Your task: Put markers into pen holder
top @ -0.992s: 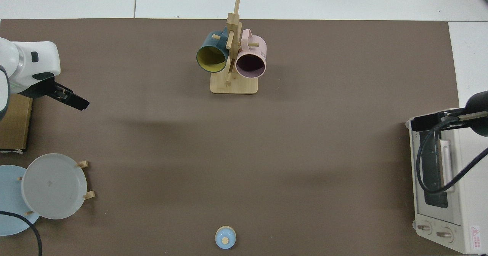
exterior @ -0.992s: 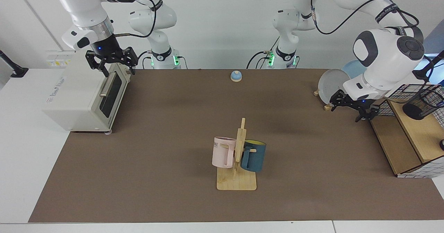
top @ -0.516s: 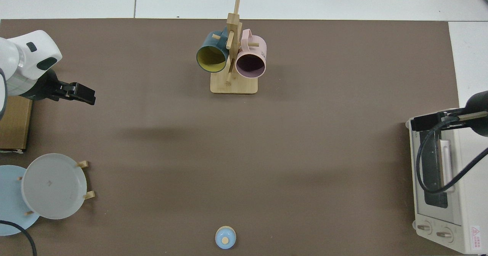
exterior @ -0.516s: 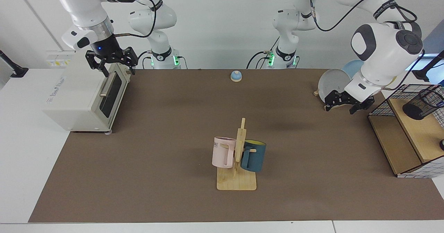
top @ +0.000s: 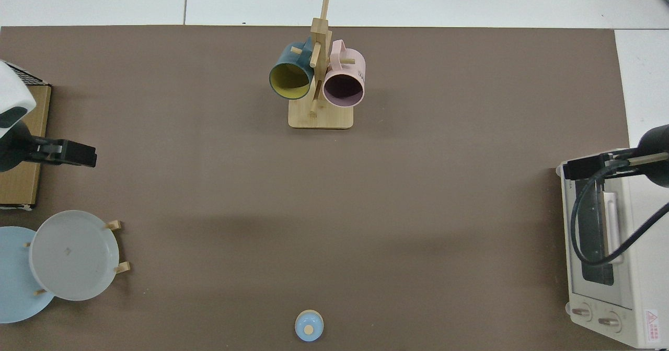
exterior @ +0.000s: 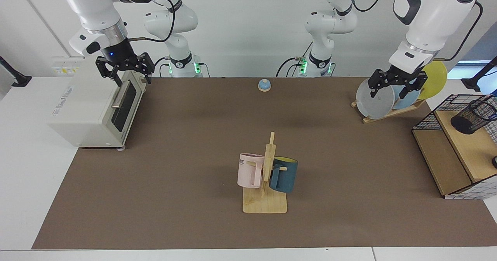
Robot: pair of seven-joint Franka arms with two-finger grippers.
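Note:
The pen holder (exterior: 471, 117), a small black mesh cup, lies tilted on the wooden shelf (exterior: 471, 148) of a wire basket frame at the right edge of the facing view. A speck of blue shows at its far side, and I cannot tell whether it is a marker; no marker shows anywhere else. My left gripper (exterior: 391, 89) hangs open and empty in front of the plate rack, well left of the holder; from above the left gripper (top: 86, 154) is beside the shelf (top: 21, 184). My right gripper (exterior: 123, 76) waits open over the toaster oven, as the top view also shows of the right gripper (top: 571, 168).
A white toaster oven (exterior: 93, 109) stands at the left. Grey, blue and yellow plates stand in a rack (exterior: 374, 98) behind the left gripper. A wooden mug tree (exterior: 266, 183) with a pink and a dark blue mug stands mid-table. A small blue bell (exterior: 264, 85) sits at the back.
My left arm has risen and swung back from beside the wire basket to in front of the plate rack, uncovering the yellow plate. The right arm has not moved.

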